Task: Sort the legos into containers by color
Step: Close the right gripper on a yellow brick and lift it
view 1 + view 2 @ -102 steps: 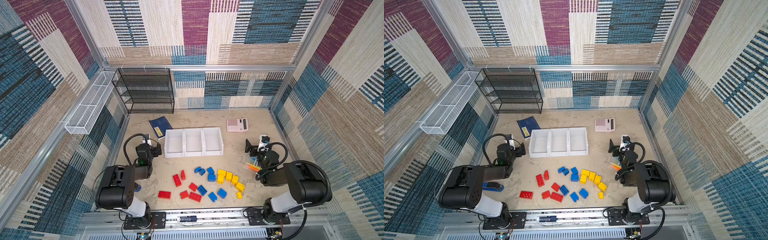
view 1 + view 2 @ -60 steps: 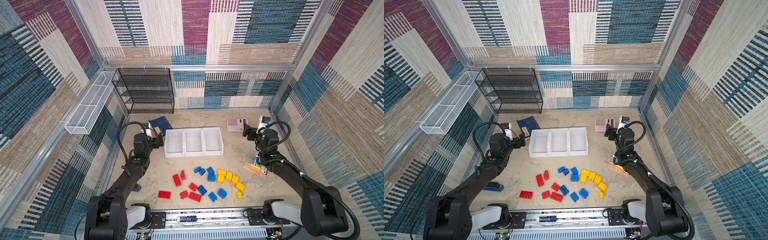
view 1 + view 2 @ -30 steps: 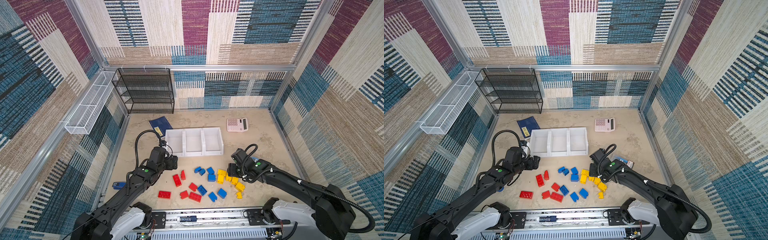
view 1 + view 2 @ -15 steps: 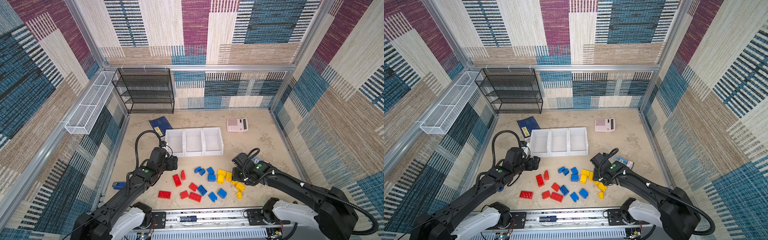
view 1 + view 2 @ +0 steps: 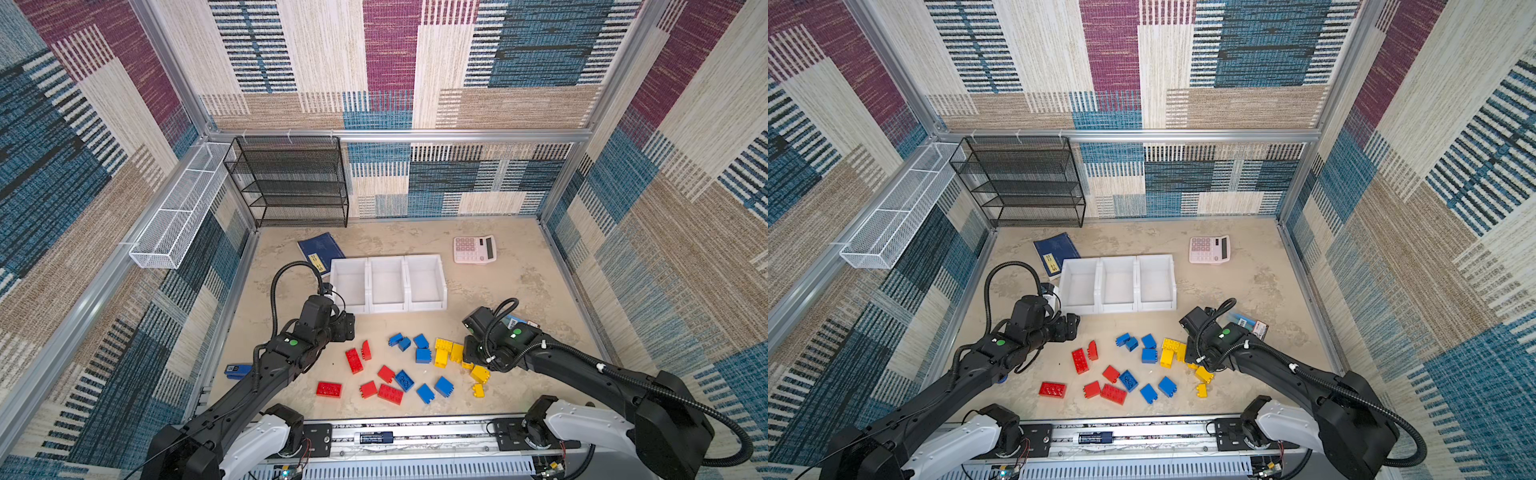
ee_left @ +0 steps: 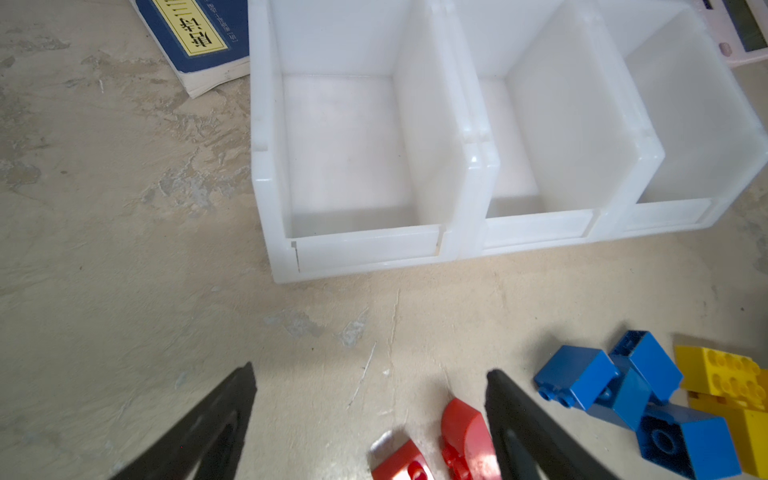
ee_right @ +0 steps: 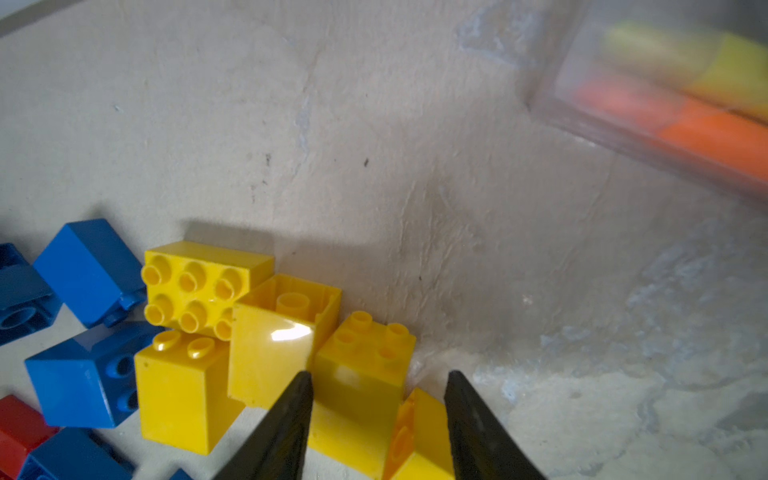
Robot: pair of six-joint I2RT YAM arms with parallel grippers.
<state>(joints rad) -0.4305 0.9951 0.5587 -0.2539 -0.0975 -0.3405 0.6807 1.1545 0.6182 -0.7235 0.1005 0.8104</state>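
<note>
Two seconds back both arms were raised toward 12 o'clock beside the containers (image 5: 388, 307). Now the right arm (image 5: 561, 365) is down at 4 o'clock of them and the left arm (image 5: 286, 353) at 7 o'clock. Over the last second the right jaws have narrowed and now straddle an upright yellow brick (image 7: 357, 399) at the 3 o'clock end of the legos (image 5: 422, 355); whether they pinch it I cannot tell. The left jaws remain spread wide and released, well above the worktop (image 5: 519, 282), with a red brick (image 6: 461, 428) just beside one tip. All the legos lie loose at 6 o'clock of the containers.

The worktop is mottled beige. A calculator (image 5: 473, 249) sits at 1 o'clock, a blue book (image 5: 318, 251) at 11, a black mesh rack (image 5: 291, 183) in the far 11 o'clock corner, and a white wire basket (image 5: 178, 216) on the 9 o'clock wall. The walls (image 5: 390, 62) are woven patchwork in blue, plum and beige.
</note>
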